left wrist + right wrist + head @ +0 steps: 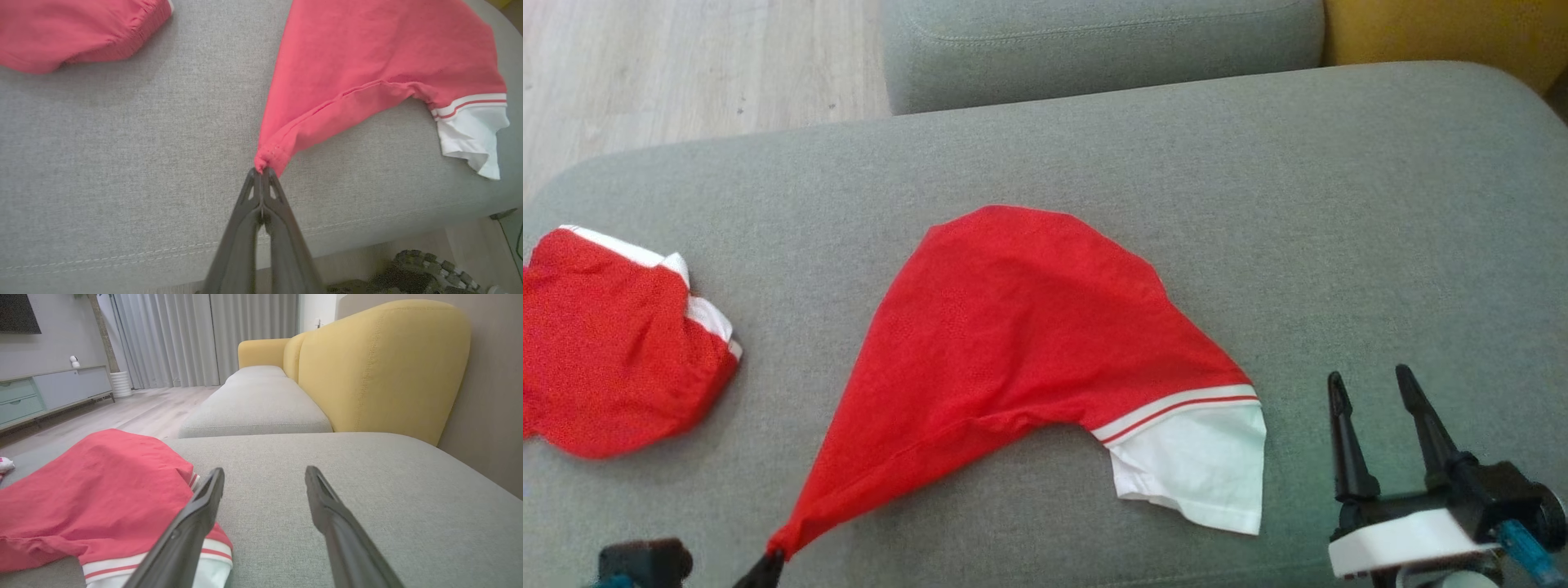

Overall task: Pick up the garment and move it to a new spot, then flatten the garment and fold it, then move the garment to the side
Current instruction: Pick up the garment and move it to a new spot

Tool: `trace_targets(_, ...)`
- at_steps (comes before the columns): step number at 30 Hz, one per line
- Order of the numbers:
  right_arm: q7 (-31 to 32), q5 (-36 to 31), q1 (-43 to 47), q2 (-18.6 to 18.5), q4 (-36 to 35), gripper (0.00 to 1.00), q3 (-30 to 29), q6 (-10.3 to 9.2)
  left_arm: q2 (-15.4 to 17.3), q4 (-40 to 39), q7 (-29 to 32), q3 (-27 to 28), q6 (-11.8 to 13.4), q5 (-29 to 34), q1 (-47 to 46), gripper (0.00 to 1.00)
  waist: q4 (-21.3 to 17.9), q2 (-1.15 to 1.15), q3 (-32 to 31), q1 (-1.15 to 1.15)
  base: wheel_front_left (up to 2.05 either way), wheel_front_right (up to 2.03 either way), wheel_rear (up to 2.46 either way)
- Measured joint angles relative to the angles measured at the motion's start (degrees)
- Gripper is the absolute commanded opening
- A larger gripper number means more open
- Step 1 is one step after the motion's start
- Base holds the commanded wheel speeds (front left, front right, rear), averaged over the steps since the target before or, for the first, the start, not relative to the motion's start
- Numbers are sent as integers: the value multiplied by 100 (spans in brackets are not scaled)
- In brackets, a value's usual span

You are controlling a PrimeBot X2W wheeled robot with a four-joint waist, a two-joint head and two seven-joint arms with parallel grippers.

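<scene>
Within left claw point(261, 170), garment point(367, 61) corner half-hidden

The right jaws were two long, dark blades, broad at the root and tapering to narrow tips. They rose from a black mount point(1462, 490) with blocky, rounded edges. Just below that mount sat a smooth white housing point(1409, 543) with a curved front, and on the mount's right a small translucent blue cylinder point(1523, 549) stuck out. The left jaws were matte dark grey, each with a triangular cut-out just behind its tip. Far to the mount's left was a second black block point(645, 562), with a teal fleck at its lower edge.
</scene>
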Motion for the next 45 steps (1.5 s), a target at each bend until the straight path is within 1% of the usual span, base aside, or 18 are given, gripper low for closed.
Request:
trace_targets(1, 0, 0, -2, 0, 1, 100, 10, 0, -59, 140, -100, -52, -56, 53, -12, 27, 6, 0, 1, 0, 0, 0, 0)
trace_targets(2, 0, -1, -3, 0, 4, 100, 26, 0, -144, 246, -201, -94, -79, 60, -31, 58, 7, 0, 1, 0, 0, 0, 0)
trace_targets(3, 0, -2, -5, 0, 11, 100, 49, 0, -258, 333, -280, -130, -123, 44, -72, 100, 1, 0, -4, 0, 0, 0, 0)
trace_targets(5, 0, -42, -10, 0, 21, 100, 97, 0, -441, 369, -328, -169, -176, -23, -106, 100, -37, 0, -19, 0, 0, 0, 0)
trace_targets(7, 0, -41, -10, 0, 22, 100, 96, 0, -459, 366, -327, -186, -198, -47, -104, 100, -89, 0, -25, 0, 0, 0, 0)
trace_targets(10, 0, -41, -9, 0, 29, 100, 97, 0, -402, 224, -326, -114, -62, -43, -101, 100, -183, 0, -38, 0, 0, 0, 0)
trace_targets(13, 0, -41, -9, 0, 31, 100, 92, 0, -371, -143, -327, 47, 175, -7, -96, 100, -285, 0, -53, 0, 0, 0, 0)
trace_targets(15, 0, -40, -9, 0, 31, 100, 92, 0, -279, -380, -330, 133, 310, 105, -97, 100, -353, 0, -60, 0, 0, 0, 0)
trace_targets(19, 0, -40, -10, 0, 31, 100, 118, 0, -285, -651, -379, 176, 388, 212, -241, 100, -461, 0, -63, 0, 0, 0, 0)
trace_targets(23, 0, -38, -10, 0, 31, 100, 120, 0, -561, -487, -790, 44, 497, 636, -743, 100, -599, 0, -77, 0, 0, 0, 0)
trace_targets(27, 0, -40, -7, 0, 31, 100, 111, 0, -1021, -29, -1322, -330, 481, 978, -983, 100, -605, 0, -108, 0, 0, 0, 0)
trace_targets(31, 0, -90, -4, 0, 31, 100, 119, 0, -1273, 747, -2035, -489, 447, 1432, -1085, 100, -512, 0, -144, 0, 0, 0, 0)
trace_targets(33, 0, -145, 4, 0, 31, 100, 110, 0, -1418, 1077, -2253, -482, 443, 1503, -1130, 100, -431, 0, -166, 0, 0, 0, 0)
trace_targets(34, 0, -154, 5, 0, 31, 100, 104, 0, -1470, 1189, -2316, -491, 431, 1559, -1134, 100, -386, 0, -178, 0, 0, 0, 0)
trace_targets(36, 0, -204, 6, 0, 32, 100, 98, 0, -1585, 1433, -2409, -480, 321, 1634, -1134, 100, -285, 0, -209, 0, 0, 0, 0)
trace_targets(37, 0, -204, 6, 0, 32, 100, 98, 0, -1585, 1433, -2409, -480, 321, 1634, -1134, 100, -285, 0, -209, 0, 0, 0, 0)
trace_targets(40, 0, -235, 10, 0, 34, 100, 93, 0, -1742, 1724, -2438, -398, 227, 1844, -1126, 100, -131, 0, -261, 0, 0, 0, 0)
trace_targets(45, 0, -245, 14, 0, 79, 100, 63, 0, -2176, 1702, -2446, 157, 27, 2423, -1007, 100, 109, 0, -342, 0, 0, 0, 0)
